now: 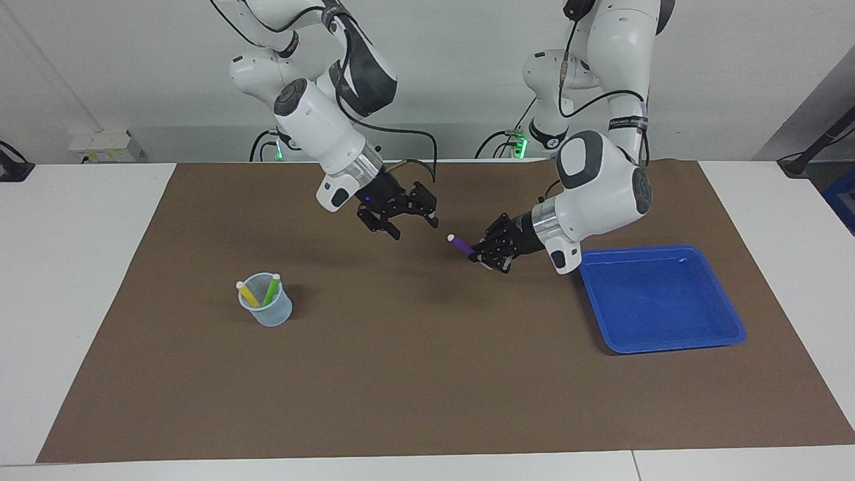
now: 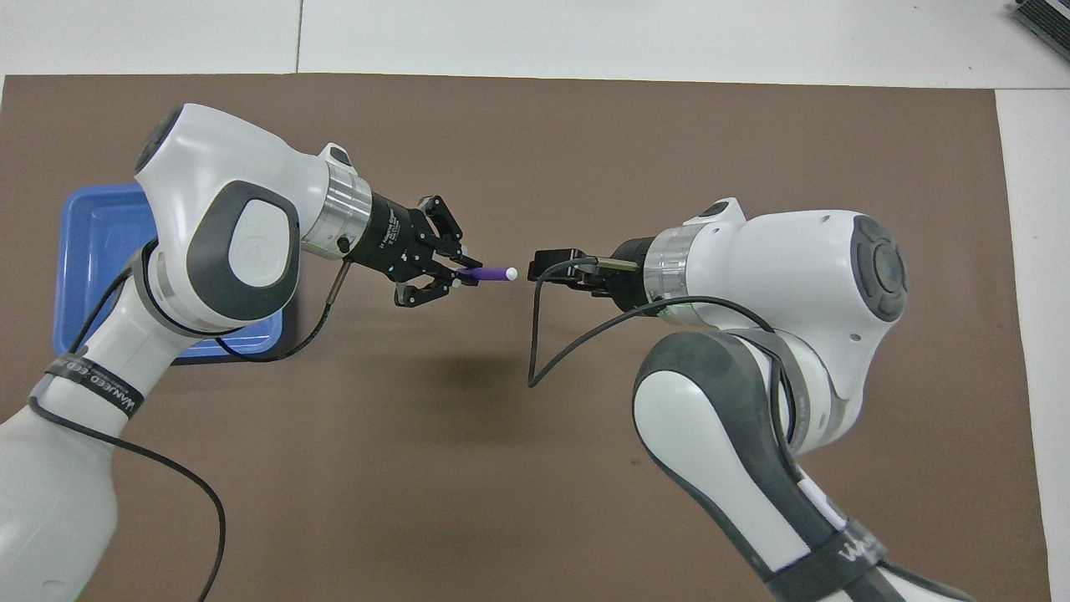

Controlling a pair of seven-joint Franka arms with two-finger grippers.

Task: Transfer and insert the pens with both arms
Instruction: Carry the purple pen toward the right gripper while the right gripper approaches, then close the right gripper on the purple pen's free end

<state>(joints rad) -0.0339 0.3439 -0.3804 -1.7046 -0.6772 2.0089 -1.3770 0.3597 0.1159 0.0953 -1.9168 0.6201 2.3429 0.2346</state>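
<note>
Midair, left end effector [image 1: 482, 254] clamped on purple pen [image 1: 460, 245]; right end effector [image 1: 414, 220] wide open

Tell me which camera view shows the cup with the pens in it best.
The facing view. There the cup stands in the open on the brown mat, toward the right arm's end of the table, with the yellow pen and the green pen leaning inside. In the overhead view the right arm hides the cup completely.
</note>
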